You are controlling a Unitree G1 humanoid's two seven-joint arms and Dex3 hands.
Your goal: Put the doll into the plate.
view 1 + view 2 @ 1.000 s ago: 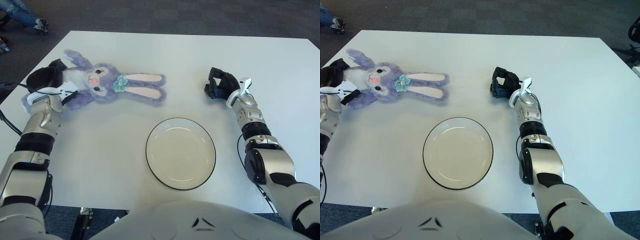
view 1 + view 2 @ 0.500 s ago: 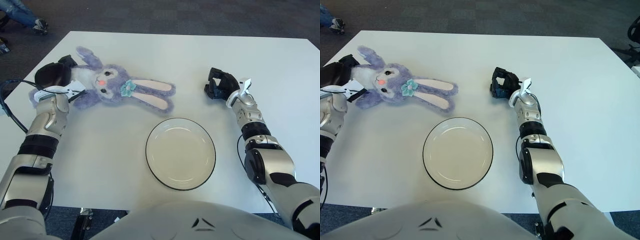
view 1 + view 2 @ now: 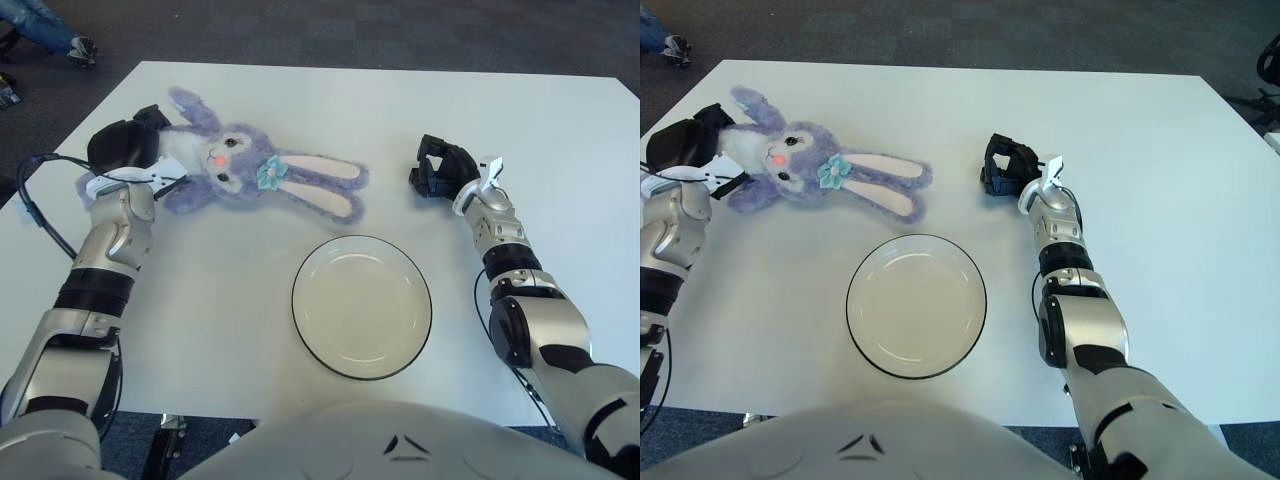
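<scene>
While the left hand (image 3: 125,150) grips its body, the purple bunny doll (image 3: 250,172) lies at ten o'clock of the empty plate (image 3: 361,306). Right hand (image 3: 443,168), curled on nothing, sits at two o'clock.

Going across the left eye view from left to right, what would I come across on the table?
Left hand gripping the purple bunny doll → white plate → right hand.

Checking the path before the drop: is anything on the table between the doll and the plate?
Nothing visible. Only bare table lies between the doll, held by the left hand, and the plate. The right hand shows right of both.
</scene>
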